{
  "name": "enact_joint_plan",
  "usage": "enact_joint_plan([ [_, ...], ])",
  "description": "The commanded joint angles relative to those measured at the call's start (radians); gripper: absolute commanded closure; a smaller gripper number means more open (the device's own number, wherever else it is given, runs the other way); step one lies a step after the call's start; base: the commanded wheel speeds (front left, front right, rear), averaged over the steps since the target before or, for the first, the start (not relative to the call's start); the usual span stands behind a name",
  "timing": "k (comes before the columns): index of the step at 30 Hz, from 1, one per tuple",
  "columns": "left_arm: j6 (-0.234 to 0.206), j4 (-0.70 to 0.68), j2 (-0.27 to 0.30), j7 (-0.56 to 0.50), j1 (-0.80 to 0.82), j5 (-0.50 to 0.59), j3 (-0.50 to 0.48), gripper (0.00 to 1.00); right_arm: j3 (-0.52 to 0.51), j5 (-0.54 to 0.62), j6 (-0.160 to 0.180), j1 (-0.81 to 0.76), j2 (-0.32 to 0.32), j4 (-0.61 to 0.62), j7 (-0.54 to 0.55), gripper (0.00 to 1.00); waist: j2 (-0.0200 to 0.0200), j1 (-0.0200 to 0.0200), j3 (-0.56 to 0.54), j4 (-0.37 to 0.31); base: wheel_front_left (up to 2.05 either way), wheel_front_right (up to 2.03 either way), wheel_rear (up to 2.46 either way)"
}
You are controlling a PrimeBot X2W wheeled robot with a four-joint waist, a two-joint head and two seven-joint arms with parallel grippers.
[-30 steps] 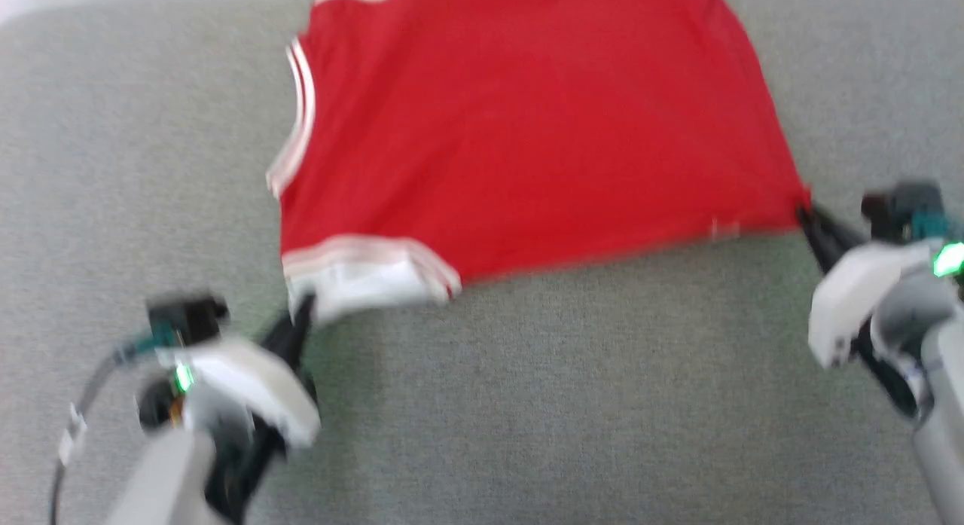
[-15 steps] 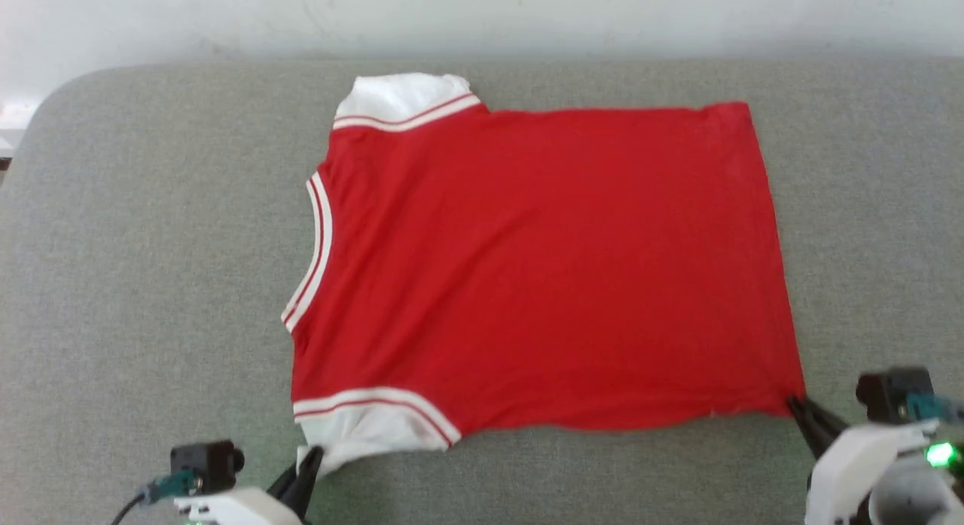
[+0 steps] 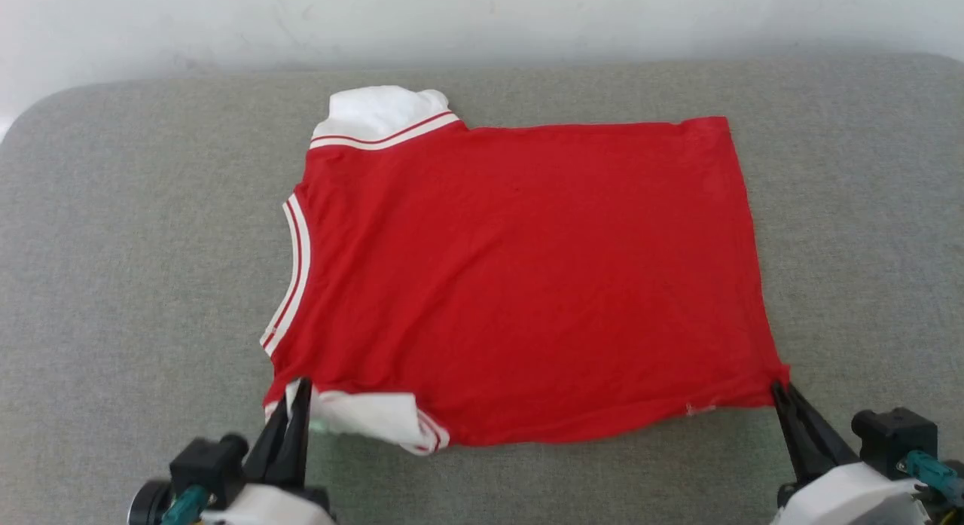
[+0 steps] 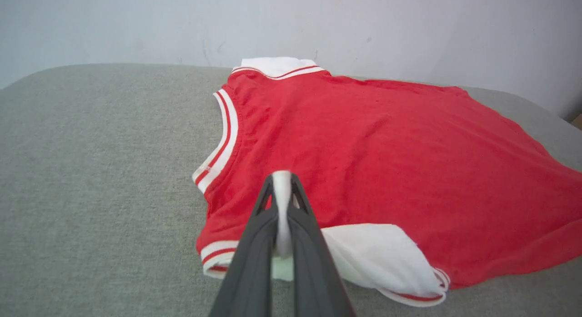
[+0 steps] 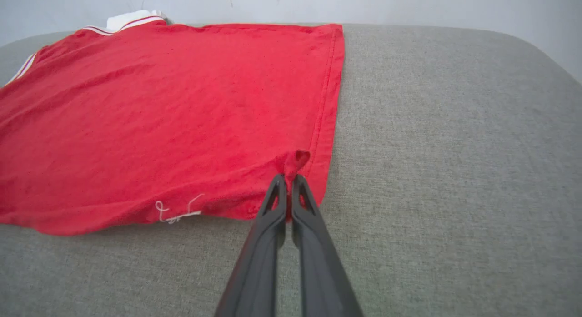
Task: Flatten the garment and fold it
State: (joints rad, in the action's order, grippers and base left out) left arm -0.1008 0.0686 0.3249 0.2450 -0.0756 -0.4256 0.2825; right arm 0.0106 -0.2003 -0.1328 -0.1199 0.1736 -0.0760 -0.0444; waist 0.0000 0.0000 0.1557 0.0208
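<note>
Grey fabric surface, far corners rounded. Plain pale wall behind its far edge. Light even, soft.

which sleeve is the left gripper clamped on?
The near sleeve, its white cloth pinched in the left gripper; the far sleeve sticks out flat, untouched.

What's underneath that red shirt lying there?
The garment lies spread on a grey padded surface, which shows all around it. Whatever lies directly beneath is covered by the cloth; only a strip of its underside can be seen, along the lifted near edge.
</note>
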Motion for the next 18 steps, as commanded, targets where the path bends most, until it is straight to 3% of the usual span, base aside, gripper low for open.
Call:
enact_joint_plan([
  [1, -0.007, -0.008, -0.007, 0.008, 0.025, 0.013, -0.002, 1.00, 0.000, 0.011, 0.002, 0.019, -0.008, -0.003, -0.017, 1.00, 0.0000, 0.0000, -0.002, -0.003, 0.00, 0.00, 0.00],
  [7, 0.013, -0.015, -0.031, 0.016, 0.126, 0.067, -0.032, 1.00, 0.002, 0.040, 0.002, 0.096, -0.014, -0.041, -0.039, 1.00, 0.0000, 0.0000, 0.006, -0.016, 0.00, 0.00, 0.00],
  [18, 0.093, 0.081, -0.019, 0.017, 0.333, 0.099, -0.096, 1.00, -0.015, 0.049, 0.002, 0.277, -0.013, -0.069, 0.055, 1.00, 0.0000, 0.0000, 0.100, -0.041, 0.00, 0.00, 0.00],
])
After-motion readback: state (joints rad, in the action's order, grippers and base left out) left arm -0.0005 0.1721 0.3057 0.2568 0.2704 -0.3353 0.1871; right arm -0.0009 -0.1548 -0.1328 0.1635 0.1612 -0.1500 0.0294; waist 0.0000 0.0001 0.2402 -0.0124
